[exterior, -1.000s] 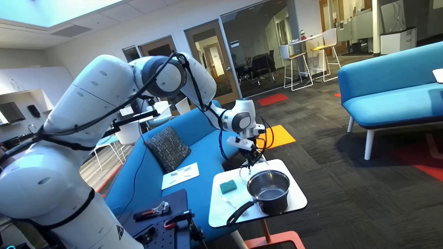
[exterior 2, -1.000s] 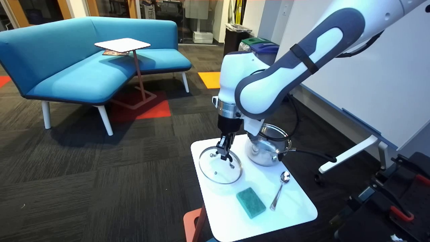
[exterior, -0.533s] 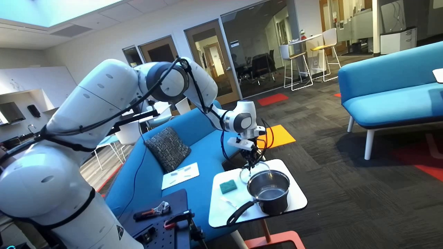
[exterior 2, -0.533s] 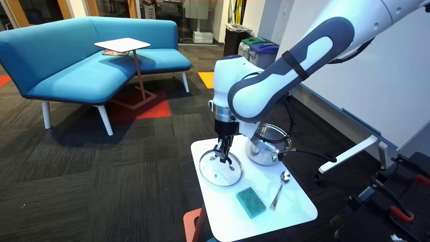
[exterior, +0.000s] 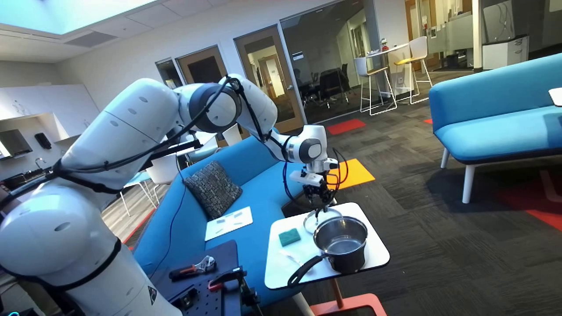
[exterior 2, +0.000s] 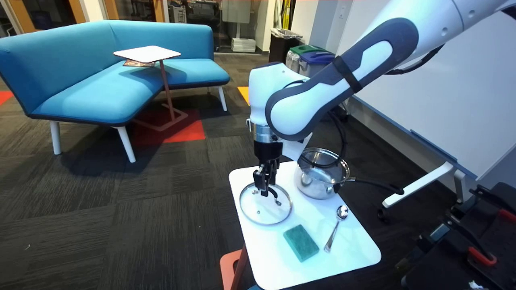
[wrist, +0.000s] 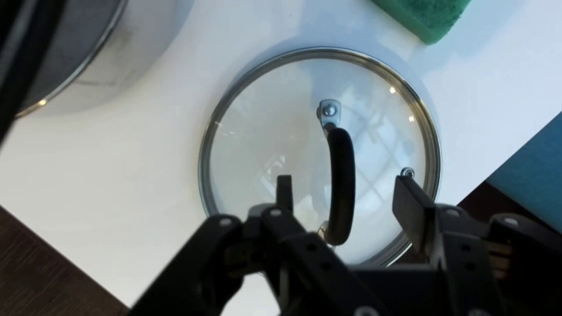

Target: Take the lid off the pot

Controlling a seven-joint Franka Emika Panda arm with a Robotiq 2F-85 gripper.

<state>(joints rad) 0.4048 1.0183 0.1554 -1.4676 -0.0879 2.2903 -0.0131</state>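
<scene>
Off the pot, the glass lid (exterior 2: 262,213) with its metal rim lies flat on the white table (exterior 2: 342,257). Its arched black handle (wrist: 343,175) faces up. In the wrist view my gripper (wrist: 342,181) is open, one finger on each side of that handle and a gap left at both sides. An exterior view shows the gripper (exterior 2: 266,190) low above the lid. Beside the lid stands the silvery pot (exterior 2: 312,188), uncovered, its dark inside visible in an exterior view. The pot's long black handle (exterior: 305,268) sticks out past the table's edge.
A green sponge (exterior 2: 301,243) and a metal spoon (exterior 2: 336,228) lie on the same small table. A blue sofa (exterior: 259,206) runs alongside it. A dark bench with a clamp and tools (exterior: 193,268) is near the arm's base.
The lid has come down from slightly raised to flat on the table. My gripper, earlier shut on its handle, has opened, and the arm has shifted a little.
</scene>
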